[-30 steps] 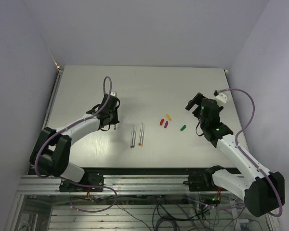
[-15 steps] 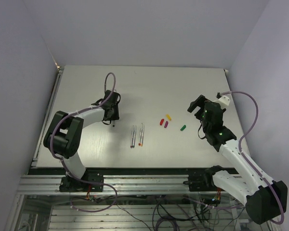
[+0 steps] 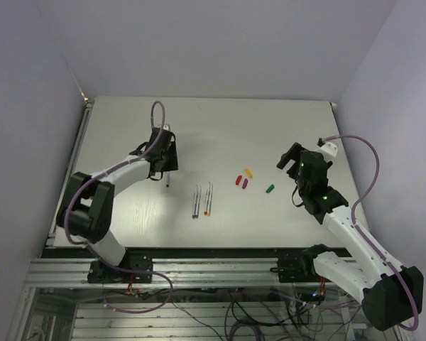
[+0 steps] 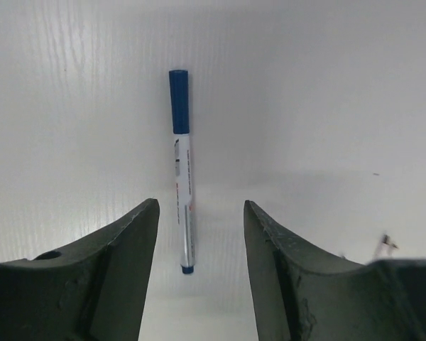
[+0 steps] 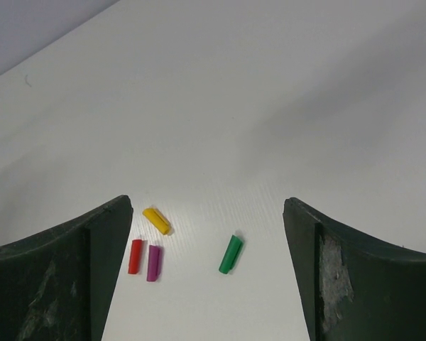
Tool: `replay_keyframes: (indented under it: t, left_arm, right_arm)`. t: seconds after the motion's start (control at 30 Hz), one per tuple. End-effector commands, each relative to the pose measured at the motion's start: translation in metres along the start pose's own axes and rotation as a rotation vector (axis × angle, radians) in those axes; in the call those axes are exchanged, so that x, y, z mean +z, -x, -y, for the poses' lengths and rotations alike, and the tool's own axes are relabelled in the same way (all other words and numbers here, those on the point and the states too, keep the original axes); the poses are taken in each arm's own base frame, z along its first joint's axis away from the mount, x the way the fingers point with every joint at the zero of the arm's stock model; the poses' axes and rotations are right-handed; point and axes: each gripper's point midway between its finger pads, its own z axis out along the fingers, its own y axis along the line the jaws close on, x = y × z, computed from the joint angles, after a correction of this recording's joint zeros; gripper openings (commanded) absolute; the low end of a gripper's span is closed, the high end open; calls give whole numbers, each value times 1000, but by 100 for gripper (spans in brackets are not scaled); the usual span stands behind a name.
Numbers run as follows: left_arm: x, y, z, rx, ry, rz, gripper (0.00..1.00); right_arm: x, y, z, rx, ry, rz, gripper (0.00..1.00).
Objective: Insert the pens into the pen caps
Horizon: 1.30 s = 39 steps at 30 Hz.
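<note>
A grey pen [image 4: 182, 192] with a blue cap [image 4: 178, 99] on it lies on the table, between and just beyond my left gripper's [image 4: 200, 206] open, empty jaws; in the top view it [image 3: 167, 179] lies just in front of that gripper [image 3: 165, 165]. A few uncapped grey pens [image 3: 201, 200] lie side by side at the table's middle. The yellow [image 5: 156, 220], red [image 5: 135, 256], purple [image 5: 153, 262] and green [image 5: 231, 253] caps lie loose below my right gripper [image 5: 207, 206], which is open, empty and hovering above the table.
The white table [image 3: 220, 121] has a metal rail along its left edge [image 3: 77, 153] and grey walls behind and at both sides. The arm bases and cables sit at the near edge [image 3: 213, 259].
My left gripper has pulled back toward the far side, leaving the blue-capped pen lying on the table. My right gripper has shifted slightly right and toward the near edge.
</note>
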Motion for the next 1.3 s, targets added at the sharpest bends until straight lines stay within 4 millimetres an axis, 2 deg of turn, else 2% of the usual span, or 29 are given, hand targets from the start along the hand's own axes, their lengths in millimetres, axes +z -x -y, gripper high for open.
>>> replay_keyframes:
  t: [0.0,0.03,0.17,0.27,0.47,0.8,1.27]
  left_arm:
    - [-36,15,27,11,-95,92,60]
    - [-43,6,38,41,-110,91,59]
    - [-58,-23,61,106,-133,83,56]
    - [-64,-41,71,122,-171,62,56]
    - [-70,-69,79,191,-174,12,56]
    - [-62,-99,85,220,-165,-39,52]
    - [-60,-114,83,240,-145,-65,49]
  right_arm:
    - [-1,-4,15,-23,-54,1,85]
    - [-1,-7,18,-24,-64,-2,84]
    - [1,-21,25,-30,-79,-31,75]
    - [3,-34,27,-31,-82,-64,65]
    - [2,-53,28,12,-56,-98,61]
    - [-5,-58,29,37,-25,-101,60]
    - [-10,-62,23,79,18,-111,59]
